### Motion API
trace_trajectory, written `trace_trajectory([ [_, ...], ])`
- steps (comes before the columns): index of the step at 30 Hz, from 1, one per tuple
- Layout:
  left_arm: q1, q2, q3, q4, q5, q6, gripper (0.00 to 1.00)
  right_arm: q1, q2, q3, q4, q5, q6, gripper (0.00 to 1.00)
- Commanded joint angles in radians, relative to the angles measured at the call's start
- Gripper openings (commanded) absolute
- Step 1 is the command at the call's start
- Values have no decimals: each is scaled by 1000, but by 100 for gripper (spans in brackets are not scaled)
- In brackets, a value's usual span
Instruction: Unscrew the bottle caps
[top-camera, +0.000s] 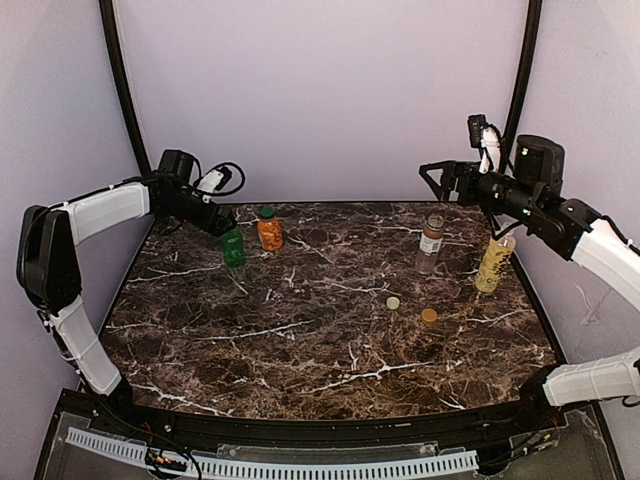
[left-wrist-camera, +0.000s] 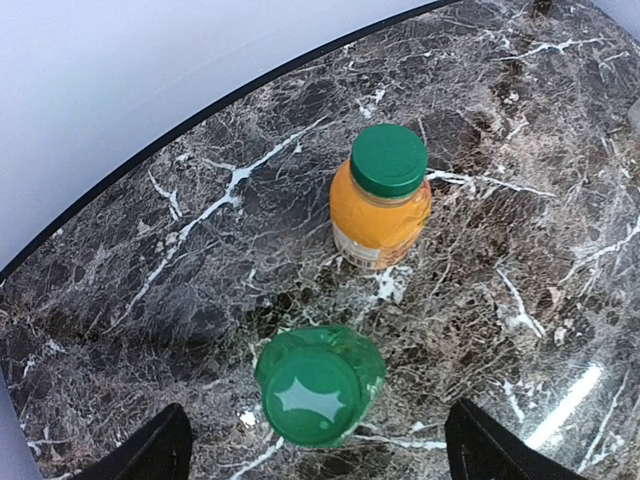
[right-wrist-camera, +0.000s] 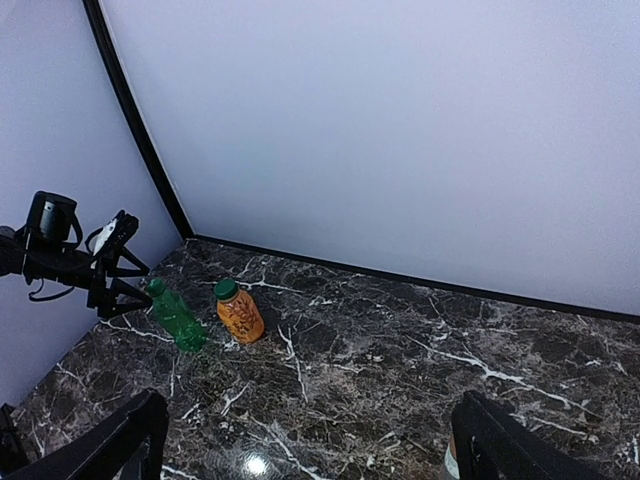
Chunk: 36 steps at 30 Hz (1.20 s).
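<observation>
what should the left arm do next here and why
Probably lower the left gripper a little and close it on the cap of the green bottle. The gripper is open, its fingers stand either side of that bottle without touching it, and the cap is on. The orange bottle beside it is capped too.

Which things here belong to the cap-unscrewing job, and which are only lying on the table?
For the job:
- green bottle
- orange bottle
- clear bottle
- pale yellow bottle

Lying about:
- pale loose cap
- orange loose cap
Both rest on the marble table, apart from any bottle.
</observation>
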Motion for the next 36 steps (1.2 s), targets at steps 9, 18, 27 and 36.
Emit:
trace_trajectory([
  [9, 0, 81, 4, 125, -28, 22, 50, 15, 11, -10, 9, 25, 22, 99],
  [18, -1, 91, 7, 113, 12, 34, 9, 18, 9, -7, 2, 21, 16, 99],
  [27, 0, -25, 44, -29, -1, 161, 1, 23, -13, 6, 10, -105, -29, 99],
  [36, -54, -219, 293, -547, 245, 391, 1, 208, 50, 55, 66, -326, -216, 99],
])
